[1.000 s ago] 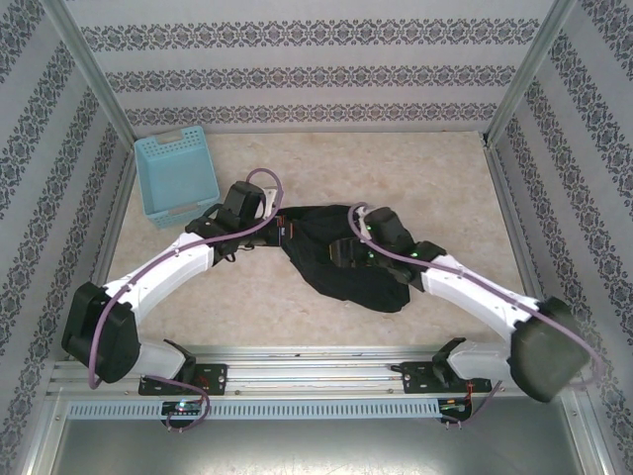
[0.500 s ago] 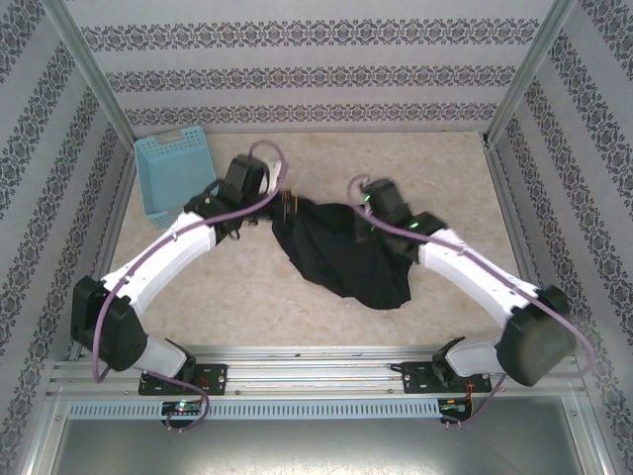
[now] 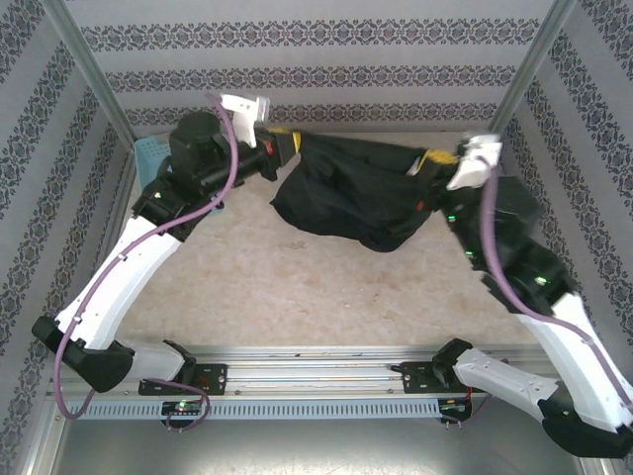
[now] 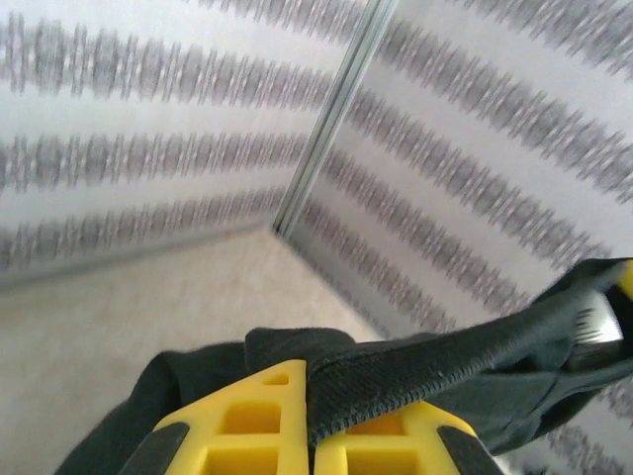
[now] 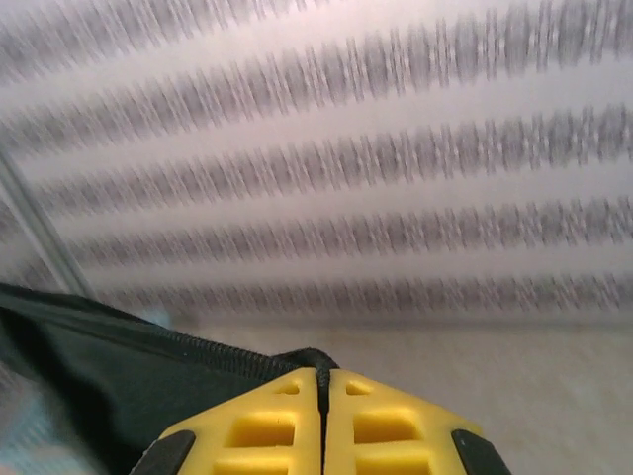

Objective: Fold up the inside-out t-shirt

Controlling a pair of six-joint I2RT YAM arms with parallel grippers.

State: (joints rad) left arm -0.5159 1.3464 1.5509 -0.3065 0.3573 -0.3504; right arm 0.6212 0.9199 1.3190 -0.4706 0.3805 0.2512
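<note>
Hanging between both arms, the inside-out t-shirt [image 3: 351,193] is held up over the far half of the counter [image 3: 326,287], its top edge pulled into a line and the rest sagging in a black bunch. Can't tell if the lowest fold touches the surface.

Counter: beige, speckled, bare in the middle and near part. Patterned striped wallpaper [image 3: 316,74] covers the back and both sides, with aluminium posts [image 3: 529,69] at the far corners. A metal rail [image 3: 316,381] at the near edge carries both arm bases. A light blue basket [image 3: 148,153] sits at the far left corner, mostly hidden behind the left arm.

The top view gives the whole span: left fingers [image 3: 285,146] at the shirt's left end, right fingers [image 3: 435,161] at its right end, well apart. Grip detail is too small there.

The left wrist view gives it close up: yellow left fingers [image 4: 262,421] pressed together on a stitched black hem [image 4: 445,361] that runs taut to the right. Behind are a wall corner and a post [image 4: 336,119], blurred.

In the right wrist view the yellow right fingers [image 5: 267,421] are shut tight, a thin black shirt edge pinched in the seam between them, and fabric [image 5: 109,376] trails off left. Blurred wallpaper is above, with a strip of counter below it.
</note>
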